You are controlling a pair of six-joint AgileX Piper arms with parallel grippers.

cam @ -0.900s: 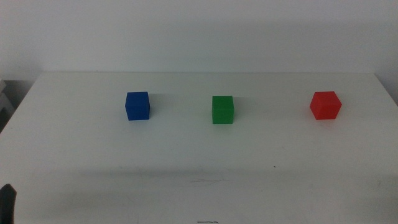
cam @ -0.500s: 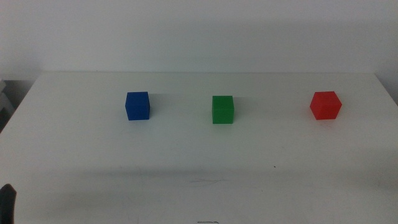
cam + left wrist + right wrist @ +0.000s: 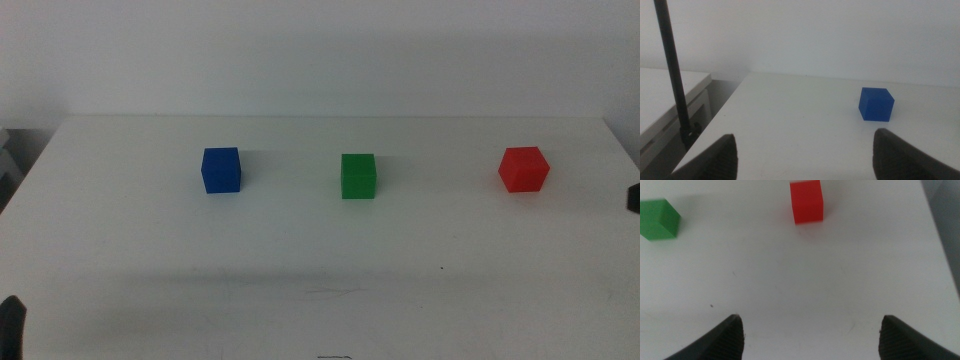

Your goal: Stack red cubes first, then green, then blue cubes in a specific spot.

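Three cubes stand apart in a row across the far half of the white table: the blue cube (image 3: pixel 221 170) on the left, the green cube (image 3: pixel 358 176) in the middle, the red cube (image 3: pixel 524 169) on the right. No mark on the tabletop shows the specific spot. My left gripper (image 3: pixel 805 137) is open and empty near the table's front left corner, well short of the blue cube (image 3: pixel 876 104). My right gripper (image 3: pixel 810 321) is open and empty too. It hangs over the table in front of the red cube (image 3: pixel 807 201), with the green cube (image 3: pixel 658 219) off to one side.
A dark tip of the left gripper (image 3: pixel 10 325) shows at the bottom left of the middle view. A dark part of the right arm (image 3: pixel 633 197) shows at the right edge. A thin black pole (image 3: pixel 674 75) stands beyond the table's left edge.
A dark part of the right arm has come into the middle view at its right edge. The cubes and the left gripper have not moved.
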